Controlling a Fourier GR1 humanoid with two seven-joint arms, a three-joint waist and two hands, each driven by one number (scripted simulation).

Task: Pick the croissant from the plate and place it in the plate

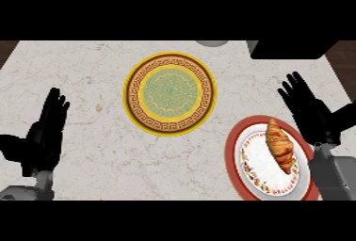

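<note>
Croissant (279, 145): golden-brown, elongated, pointed ends; you see it lying lengthwise, slightly tilted, on right half of red-rimmed plate (245, 183). That plate: white centre, floral band, red border; sits at table's lower right. Yellow-rimmed plate (171, 58): green patterned centre, brown key-pattern ring; sits mid-table, apart from the other, nothing on it.
</note>
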